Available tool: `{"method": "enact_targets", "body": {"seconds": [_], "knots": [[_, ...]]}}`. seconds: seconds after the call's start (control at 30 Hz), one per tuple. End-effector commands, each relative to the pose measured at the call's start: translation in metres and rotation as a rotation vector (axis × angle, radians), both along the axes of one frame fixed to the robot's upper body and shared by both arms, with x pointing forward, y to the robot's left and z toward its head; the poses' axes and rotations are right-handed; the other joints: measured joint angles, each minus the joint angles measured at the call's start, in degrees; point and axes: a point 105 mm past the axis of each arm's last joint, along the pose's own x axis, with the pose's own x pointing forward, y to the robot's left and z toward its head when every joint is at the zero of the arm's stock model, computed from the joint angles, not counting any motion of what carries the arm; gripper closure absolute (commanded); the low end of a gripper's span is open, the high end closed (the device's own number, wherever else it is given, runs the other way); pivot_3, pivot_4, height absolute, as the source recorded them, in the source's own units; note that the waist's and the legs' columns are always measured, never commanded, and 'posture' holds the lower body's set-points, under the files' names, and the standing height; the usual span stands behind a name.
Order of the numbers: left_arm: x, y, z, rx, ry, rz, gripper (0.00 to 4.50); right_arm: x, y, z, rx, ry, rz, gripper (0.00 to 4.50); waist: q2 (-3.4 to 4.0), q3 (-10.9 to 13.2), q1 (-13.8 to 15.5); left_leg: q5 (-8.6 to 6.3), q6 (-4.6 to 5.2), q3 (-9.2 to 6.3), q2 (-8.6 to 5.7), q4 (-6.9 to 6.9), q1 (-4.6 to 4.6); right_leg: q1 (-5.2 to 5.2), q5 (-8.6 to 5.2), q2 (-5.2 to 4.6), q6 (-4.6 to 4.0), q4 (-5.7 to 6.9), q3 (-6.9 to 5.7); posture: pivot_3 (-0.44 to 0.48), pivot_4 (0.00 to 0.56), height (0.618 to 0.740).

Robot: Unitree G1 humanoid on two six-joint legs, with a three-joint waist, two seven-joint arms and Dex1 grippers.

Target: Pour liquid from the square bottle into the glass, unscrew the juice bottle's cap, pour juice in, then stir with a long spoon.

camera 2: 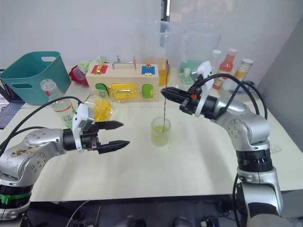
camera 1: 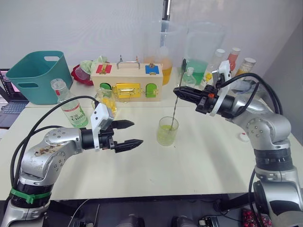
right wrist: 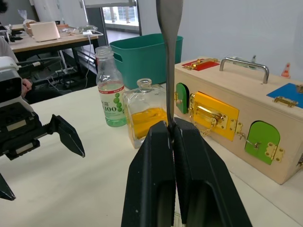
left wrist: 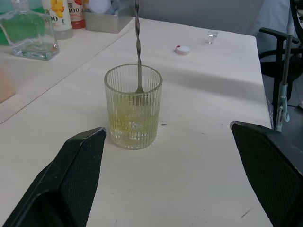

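Observation:
The glass [camera 1: 167, 131] stands mid-table, about two thirds full of yellow-green liquid. My right gripper [camera 1: 177, 91] hovers above it, shut on the top of the long spoon [camera 1: 173, 111], which hangs straight down with its forked end inside the glass [left wrist: 133, 108]. To the glass's left my left gripper [camera 1: 137, 133] is open and holds nothing. The juice bottle [camera 1: 71, 108] stands uncapped at the left, behind my left arm. The square bottle [camera 1: 106, 100], holding yellow liquid, is next to it. A small white cap [camera 1: 244, 137] lies on the table beside my right arm.
A wooden latch box [camera 1: 127, 82] sits behind the glass, a teal basket [camera 1: 35, 75] at the far left. Two big clear pitchers [camera 1: 158, 47], a small clear bottle and several other bottles [camera 1: 232, 59] line the back right.

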Motion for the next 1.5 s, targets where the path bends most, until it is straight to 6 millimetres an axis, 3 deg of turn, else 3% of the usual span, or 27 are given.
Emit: {"method": "enact_targets", "body": {"seconds": [0.03,0.33,0.7,0.87,1.1,1.27,1.5], "knots": [[-0.006,-0.004,0.007,0.015,-0.050,-0.026,0.03,-0.005,0.000,0.014,-0.015,-0.108,-0.005,4.50,0.00,0.0,0.0,0.00,0.00,0.00,0.00,0.00,0.00,0.00,0.00,0.00,0.00,0.00,0.00,0.000,0.150,0.740],[-0.004,-0.005,0.007,0.019,-0.057,-0.021,0.03,0.006,0.007,-0.007,-0.110,-0.160,-0.041,4.50,0.00,0.0,-0.1,0.01,-0.01,-0.01,0.01,0.01,0.00,0.00,0.00,0.02,0.00,0.00,-0.01,0.000,0.150,0.740],[-0.003,-0.005,0.004,0.045,-0.041,-0.021,0.03,0.005,0.003,-0.031,-0.157,-0.018,0.008,4.50,0.00,0.0,0.0,-0.01,-0.06,-0.03,0.02,0.02,0.02,0.03,0.00,0.03,0.00,-0.01,-0.02,0.000,0.150,0.740],[-0.003,-0.003,0.002,0.061,-0.028,-0.028,0.03,-0.006,0.014,-0.018,-0.126,-0.019,0.080,4.50,0.00,0.0,-0.1,-0.06,-0.15,-0.03,0.03,0.02,0.02,0.03,0.00,0.03,0.00,-0.01,-0.02,0.000,0.150,0.740],[-0.001,-0.003,0.005,0.071,-0.042,-0.031,0.03,0.010,0.015,-0.010,-0.112,-0.051,-0.010,4.50,0.00,0.0,-0.1,-0.07,-0.16,-0.03,0.02,0.02,0.02,0.02,0.00,0.03,0.00,0.00,-0.02,0.000,0.150,0.740],[0.000,-0.003,0.005,0.079,-0.049,-0.031,0.03,0.008,0.026,0.001,-0.035,-0.062,0.024,4.50,0.00,0.0,-0.4,-0.06,-0.18,-0.03,0.04,0.01,0.02,0.00,-0.01,0.06,0.00,0.02,-0.02,0.000,0.150,0.740],[0.001,-0.004,0.004,0.081,-0.052,-0.035,0.03,0.017,0.028,0.001,-0.052,-0.115,-0.037,4.50,0.01,0.0,-0.3,-0.06,-0.20,-0.03,0.04,0.00,0.02,0.02,-0.01,0.08,0.00,0.04,-0.03,0.000,0.150,0.740]]}}
